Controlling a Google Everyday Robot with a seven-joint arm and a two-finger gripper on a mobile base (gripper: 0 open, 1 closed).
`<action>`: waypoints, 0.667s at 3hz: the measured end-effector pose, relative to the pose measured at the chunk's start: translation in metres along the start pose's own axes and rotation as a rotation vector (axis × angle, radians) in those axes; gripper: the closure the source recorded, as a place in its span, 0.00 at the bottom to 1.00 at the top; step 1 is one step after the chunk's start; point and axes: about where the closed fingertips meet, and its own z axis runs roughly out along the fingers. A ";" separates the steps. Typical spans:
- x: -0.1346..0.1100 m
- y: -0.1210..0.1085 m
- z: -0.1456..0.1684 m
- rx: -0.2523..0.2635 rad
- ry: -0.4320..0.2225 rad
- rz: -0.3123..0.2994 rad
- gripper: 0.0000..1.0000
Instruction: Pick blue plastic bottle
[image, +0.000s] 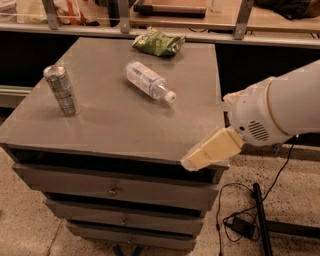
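The blue plastic bottle lies on its side near the middle of the grey cabinet top. It is clear, with a white and pale-blue label, and its white cap points to the front right. My gripper comes in from the right on a white arm. It hangs over the cabinet's front right corner, well in front and to the right of the bottle, touching nothing. It holds nothing that I can see.
A silver drink can stands upright at the left of the cabinet top. A green snack bag lies at the back edge. Drawers are below. A black cable and adapter lie on the floor at right.
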 end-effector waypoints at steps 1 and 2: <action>-0.010 -0.014 0.007 0.063 -0.048 0.004 0.00; -0.010 -0.013 0.006 0.057 -0.044 0.001 0.00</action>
